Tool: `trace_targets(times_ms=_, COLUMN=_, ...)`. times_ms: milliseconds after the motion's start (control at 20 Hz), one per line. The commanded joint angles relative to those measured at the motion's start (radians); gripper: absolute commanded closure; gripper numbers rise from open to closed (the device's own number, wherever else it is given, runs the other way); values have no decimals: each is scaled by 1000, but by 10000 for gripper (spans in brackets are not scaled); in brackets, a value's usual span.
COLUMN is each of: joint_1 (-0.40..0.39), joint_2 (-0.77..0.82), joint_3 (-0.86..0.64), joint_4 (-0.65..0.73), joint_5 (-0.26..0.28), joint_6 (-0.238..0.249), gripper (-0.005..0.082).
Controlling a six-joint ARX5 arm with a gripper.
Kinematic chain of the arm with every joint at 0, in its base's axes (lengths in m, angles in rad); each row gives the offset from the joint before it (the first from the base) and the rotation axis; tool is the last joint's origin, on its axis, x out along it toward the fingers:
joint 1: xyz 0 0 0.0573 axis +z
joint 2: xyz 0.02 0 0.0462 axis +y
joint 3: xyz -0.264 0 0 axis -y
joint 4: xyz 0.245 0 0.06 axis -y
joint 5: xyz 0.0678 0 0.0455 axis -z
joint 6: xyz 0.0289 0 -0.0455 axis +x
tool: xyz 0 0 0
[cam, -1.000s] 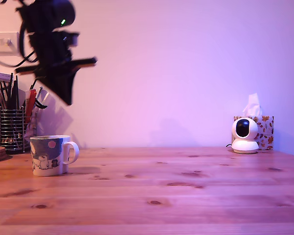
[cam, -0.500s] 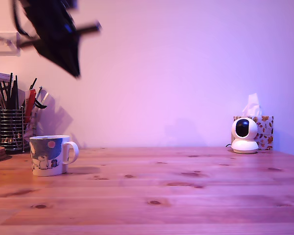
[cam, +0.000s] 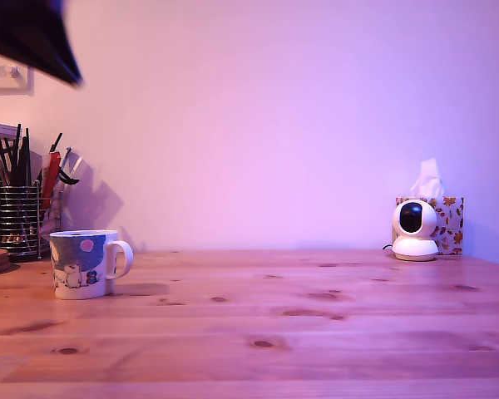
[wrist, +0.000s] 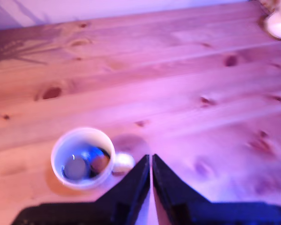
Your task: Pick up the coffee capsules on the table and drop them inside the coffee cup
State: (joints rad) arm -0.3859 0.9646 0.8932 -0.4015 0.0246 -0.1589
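Wrist view shows the claw [wrist: 151, 161] nearest the lens, its two dark jaws pressed together with only a thin slit between them and nothing held, so it is clenched on empty air high above the desk [wrist: 187, 84]. Just past the jaw tips stands the coffee cup [wrist: 83, 158], seen from above, its handle turned toward the claw. Inside it lie the coffee capsules [wrist: 86, 161]: a grey one, a blue one and a brownish one, bunched together on the bottom, though the picture is soft and their markings cannot be read. Beyond the cup the knotted pine boards run bare to the wall, with the white round camera [wrist: 280, 23] at the far corner. In the exterior view only a dark blurred part of the arm shows at the top corner on the exterior view's left, well above everything. The coffee cup [cam: 83, 264] sits upright on the desk [cam: 299, 324] toward that view's left, handle pointing right. Behind it is a wire-mesh pen holder [cam: 19, 218] full of pens, and far on the exterior view's right the camera [cam: 416, 230] stands just in front of a patterned tissue box [cam: 447, 223].
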Motion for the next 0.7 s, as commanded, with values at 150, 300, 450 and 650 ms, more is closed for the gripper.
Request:
trace_targets(times_ms=150, joint_1=-16, joint_2=-304, joint_3=-201, joint_4=5, joint_5=1, joint_6=-1, gripper=782)
trace_targets(times_ms=300, joint_1=-29, joint_2=-478, joint_3=-268, joint_4=-7, joint_5=2, joint_6=-25, gripper=789)
trace_targets(times_ms=450, joint_1=-32, joint_2=-584, joint_3=-283, joint_4=-64, joint_5=1, joint_6=-24, gripper=789)
trace_targets(times_ms=650, joint_1=-33, joint_2=-593, joint_3=-284, joint_4=-100, joint_5=2, joint_6=-14, gripper=789)
